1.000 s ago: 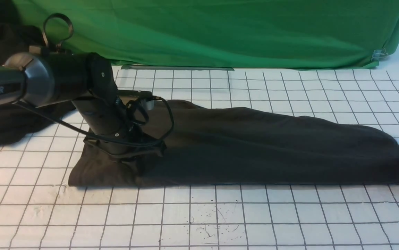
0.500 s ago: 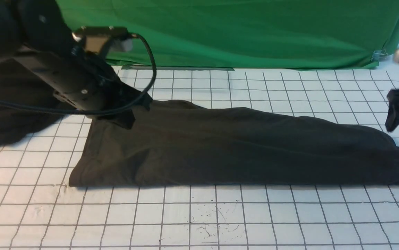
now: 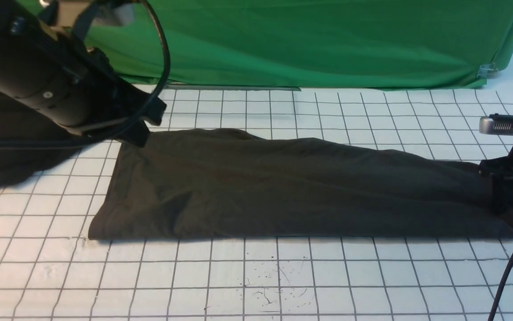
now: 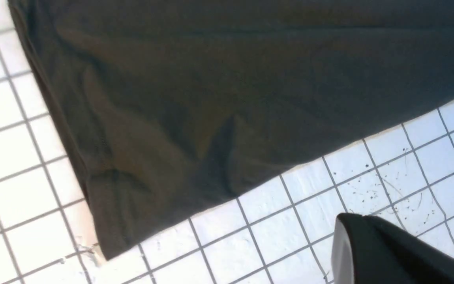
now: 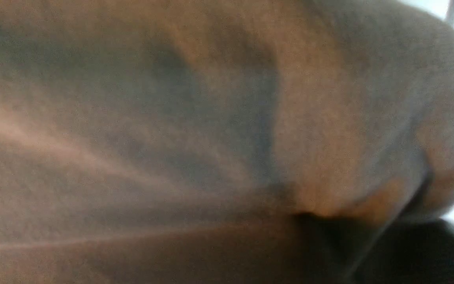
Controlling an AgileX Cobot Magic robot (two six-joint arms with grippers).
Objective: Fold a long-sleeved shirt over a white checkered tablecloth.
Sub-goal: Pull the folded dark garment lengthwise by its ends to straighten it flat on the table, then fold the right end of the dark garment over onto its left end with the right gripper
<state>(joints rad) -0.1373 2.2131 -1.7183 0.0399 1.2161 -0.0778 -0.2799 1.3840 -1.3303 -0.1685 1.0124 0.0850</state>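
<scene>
The white checkered tablecloth (image 3: pixel 221 281) has a few dark scuff marks (image 3: pixel 279 294). Directly on it lie the dark long-sleeved shirt (image 3: pixel 283 191) and a blacker garment heap (image 3: pixel 15 147).

The long dark olive-black shirt (image 3: pixel 310 191) looks like soft, matt cloth, creased in places, its fine weave showing close up. The broad white cloth with a thin dark grid (image 3: pixel 221 276) has a smooth face with a faint sheen and rough little scuffs. The plain green backdrop (image 3: pixel 305 44) is lightly wrinkled fabric. The slim black cable (image 3: pixel 506 267) appears smooth and rubbery.
</scene>
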